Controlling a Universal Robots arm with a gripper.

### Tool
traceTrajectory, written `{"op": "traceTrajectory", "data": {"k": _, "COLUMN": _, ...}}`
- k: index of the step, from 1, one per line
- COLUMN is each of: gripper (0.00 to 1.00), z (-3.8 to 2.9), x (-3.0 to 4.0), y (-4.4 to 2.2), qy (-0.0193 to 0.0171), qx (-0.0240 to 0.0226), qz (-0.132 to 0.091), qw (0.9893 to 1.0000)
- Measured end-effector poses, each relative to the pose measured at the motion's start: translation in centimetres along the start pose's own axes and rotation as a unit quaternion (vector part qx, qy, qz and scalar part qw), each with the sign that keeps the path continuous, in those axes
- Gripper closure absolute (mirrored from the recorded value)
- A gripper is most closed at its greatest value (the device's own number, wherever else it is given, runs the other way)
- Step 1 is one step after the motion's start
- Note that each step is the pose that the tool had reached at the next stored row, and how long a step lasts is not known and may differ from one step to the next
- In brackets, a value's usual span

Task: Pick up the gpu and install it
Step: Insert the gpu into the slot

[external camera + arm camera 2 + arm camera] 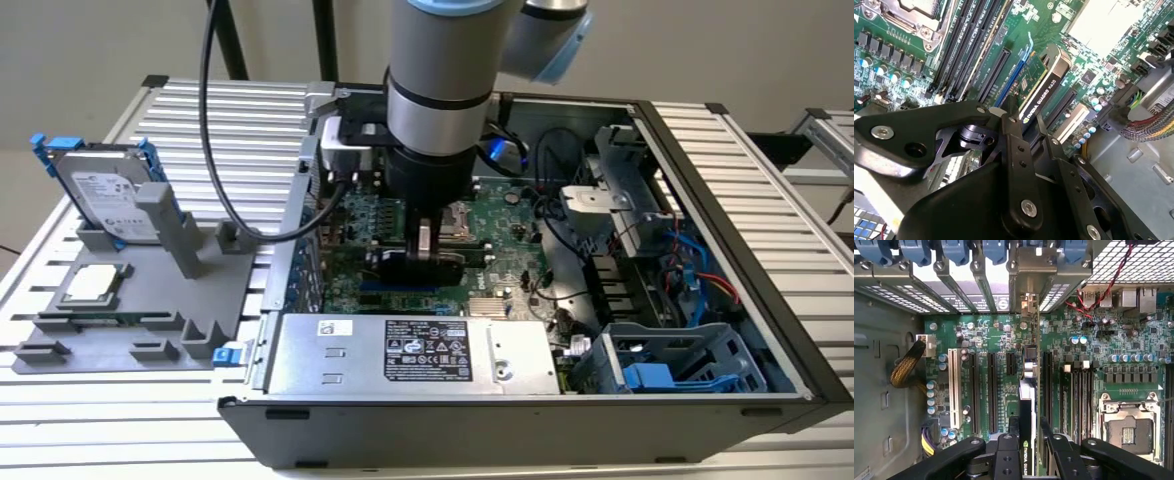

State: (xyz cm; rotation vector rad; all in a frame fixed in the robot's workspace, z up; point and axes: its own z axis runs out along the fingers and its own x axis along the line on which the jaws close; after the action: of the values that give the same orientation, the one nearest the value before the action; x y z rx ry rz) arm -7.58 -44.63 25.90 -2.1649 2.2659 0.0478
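Note:
The gpu (416, 270) stands on edge inside the open computer case (747, 250), low over the green motherboard (514, 215). My gripper (427, 252) reaches down from the arm and is shut on the card's top edge. In the second wrist view the gpu (1043, 90) sits between my black fingers (1013, 131), its lower edge along a blue expansion slot (1010, 85). In the first wrist view the gpu (1027, 390) is seen edge-on between two long slots, with its silver bracket (1027, 305) at the case's rear openings. I cannot tell whether it is fully seated.
Left of the case in the exterior view, a grey fixture (120, 335) holds a silver hard drive in a blue frame (107, 195) and a square processor chip (91, 285). A power supply (400, 350), drive cage (667, 370) and cables (694, 260) crowd the case. The processor socket (1126, 427) lies open.

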Motion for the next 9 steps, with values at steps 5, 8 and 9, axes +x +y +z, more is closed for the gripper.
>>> {"op": "traceTrajectory", "data": {"k": 5, "gripper": 1.00, "z": 0.34, "x": 0.01, "y": 0.07, "qy": -0.0001, "qx": 0.0001, "qz": 0.000, "qw": 1.0000}}
{"op": "traceTrajectory", "data": {"k": 8, "gripper": 1.00, "z": 0.38, "x": 0.01, "y": 0.10, "qy": -0.0002, "qx": 0.0000, "qz": 0.000, "qw": 1.0000}}
{"op": "traceTrajectory", "data": {"k": 9, "gripper": 1.00, "z": 0.38, "x": 0.01, "y": 0.10, "qy": -0.0002, "qx": 0.0001, "qz": 0.000, "qw": 1.0000}}
